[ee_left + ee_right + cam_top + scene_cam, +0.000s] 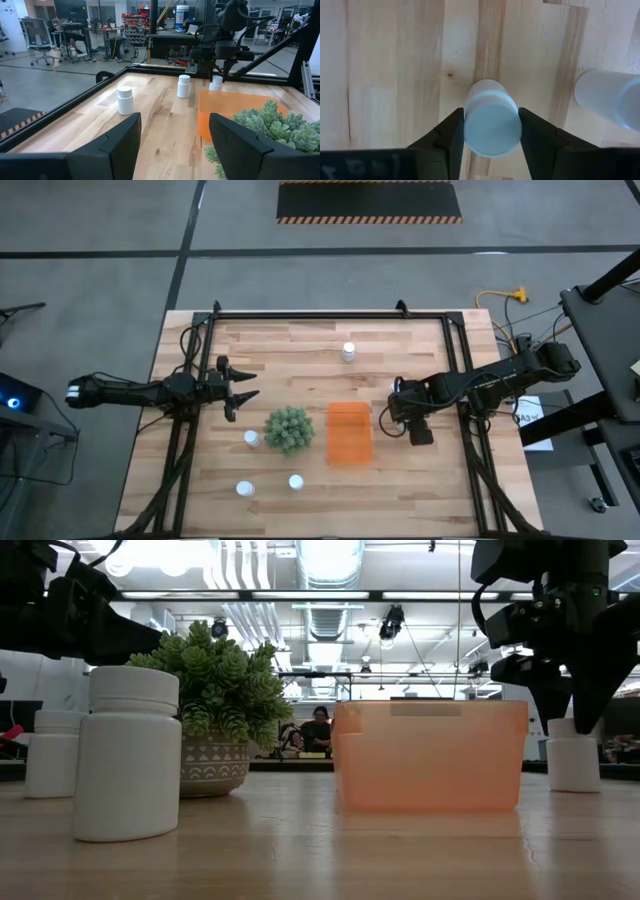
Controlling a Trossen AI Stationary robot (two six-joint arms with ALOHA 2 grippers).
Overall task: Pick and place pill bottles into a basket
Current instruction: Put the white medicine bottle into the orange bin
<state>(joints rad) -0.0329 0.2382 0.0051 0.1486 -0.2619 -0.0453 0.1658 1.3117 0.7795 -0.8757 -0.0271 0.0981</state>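
The pale wooden plank table (300, 350) carries a bright orange rectangular plastic basket (349, 432) near its middle, with a round green bushy plant in a patterned pot (288, 429) just beside it. The dark right gripper (492, 125) points down at the table beside the basket and is clamped on a small white cylindrical pill bottle (492, 121) standing upright on the wood, while the dark left gripper (172, 132) hovers with its fingers spread wide near the table's left side. More white bottles stand loose: one (348, 352) toward the far edge, one (251, 439) by the plant and two (295, 482) (244, 489) near the front edge
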